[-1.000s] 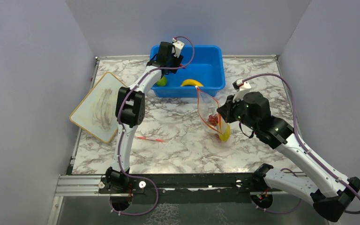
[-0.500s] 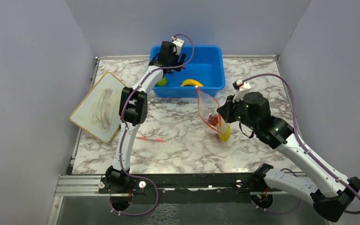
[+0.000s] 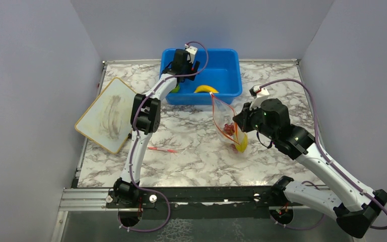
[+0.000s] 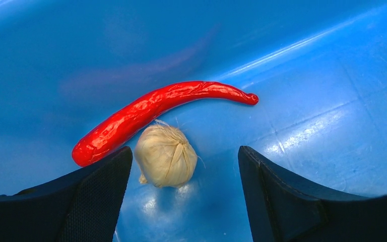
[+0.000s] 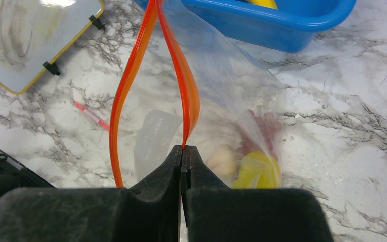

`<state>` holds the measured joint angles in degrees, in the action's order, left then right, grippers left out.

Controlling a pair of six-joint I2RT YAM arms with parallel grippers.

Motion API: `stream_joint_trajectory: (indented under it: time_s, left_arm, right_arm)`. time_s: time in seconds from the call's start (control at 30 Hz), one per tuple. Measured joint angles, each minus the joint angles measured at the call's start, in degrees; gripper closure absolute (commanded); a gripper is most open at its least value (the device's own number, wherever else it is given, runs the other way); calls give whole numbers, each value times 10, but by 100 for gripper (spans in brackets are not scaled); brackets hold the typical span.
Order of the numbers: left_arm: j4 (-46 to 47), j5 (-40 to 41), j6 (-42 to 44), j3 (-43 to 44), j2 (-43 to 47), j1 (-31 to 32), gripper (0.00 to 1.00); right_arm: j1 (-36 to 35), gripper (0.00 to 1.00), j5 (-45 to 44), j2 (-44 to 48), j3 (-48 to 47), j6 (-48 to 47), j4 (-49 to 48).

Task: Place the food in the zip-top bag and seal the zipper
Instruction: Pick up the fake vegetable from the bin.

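Observation:
My left gripper [image 4: 184, 166] is open inside the blue tub [image 3: 228, 75], just above a beige garlic bulb [image 4: 165, 155] that lies against a red chili [image 4: 151, 111]. A yellow banana [image 3: 205, 89] and a green lime [image 3: 174, 88] also lie in the tub. My right gripper [image 5: 184, 156] is shut on the orange-red zipper [image 5: 184, 91] of the clear zip-top bag [image 3: 227, 123], holding its mouth open and upright. Inside the bag are purple grapes [image 5: 264, 128], a yellow-green starfruit [image 5: 257, 171] and a garlic bulb [image 5: 221, 160].
A yellow-framed whiteboard [image 3: 106, 115] lies at the table's left. A thin red stick [image 3: 162, 149] lies on the marble top between the arms. Grey walls close in the back and sides.
My left gripper has moved a little lower inside the tub. The right gripper and the bag have stayed put.

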<state>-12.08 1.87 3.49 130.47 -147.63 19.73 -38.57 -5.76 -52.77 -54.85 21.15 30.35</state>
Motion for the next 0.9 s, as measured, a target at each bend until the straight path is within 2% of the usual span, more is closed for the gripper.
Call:
stream_joint_trajectory:
  time_s: [0.33,0.57,0.73,0.9]
  left_arm:
    - [26,6,-3,11,-23,-2,25]
    - [32,12,-12,11,-27,-5,49]
    - [40,12,-18,10,-27,-9,61]
    - [64,11,-22,-10,-22,-10,65]
  right_arm:
    - [0,99,0,-1,0,0,-1]
    - [0,99,0,-1,0,0,-1]
    - [0,99,0,-6,0,0,-2]
    - [0,99,0,-7,0,0,-4]
